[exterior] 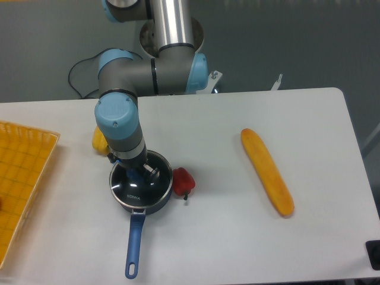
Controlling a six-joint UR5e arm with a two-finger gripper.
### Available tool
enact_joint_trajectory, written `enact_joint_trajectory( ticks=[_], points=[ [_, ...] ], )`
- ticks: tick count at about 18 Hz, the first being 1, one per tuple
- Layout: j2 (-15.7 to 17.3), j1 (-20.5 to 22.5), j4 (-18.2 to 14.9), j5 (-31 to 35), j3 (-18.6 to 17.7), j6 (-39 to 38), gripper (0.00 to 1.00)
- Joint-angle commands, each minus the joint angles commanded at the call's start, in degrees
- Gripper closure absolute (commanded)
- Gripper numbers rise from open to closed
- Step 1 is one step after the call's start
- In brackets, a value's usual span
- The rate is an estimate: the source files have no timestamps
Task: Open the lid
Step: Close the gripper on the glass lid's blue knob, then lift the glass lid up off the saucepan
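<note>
At lower left, we see the gripper (141,173) down on the lid (140,186) covering the saucepan (138,228); we cannot tell its jaw state or the pan's contents.

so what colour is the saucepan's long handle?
Blue, on the dark blue long-handled saucepan, clearest in the fixed camera view.
</note>
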Motion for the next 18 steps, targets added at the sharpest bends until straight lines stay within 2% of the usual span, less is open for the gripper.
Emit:
enact_joint_trajectory(
  ticks=[6, 10, 15, 18],
  points=[
    [0.1, 0.4, -0.1, 0.0, 0.9, 0.5, 0.41],
    [0.5, 1.6, -0.3, 0.0, 1.4, 4.4, 0.42],
    [0.9, 3.9, -3.1, -0.1, 2.2, 7.9, 0.42],
    [1.4, 5.4, -3.4, -0.1, 2.2, 10.4, 0.42]
  ],
)
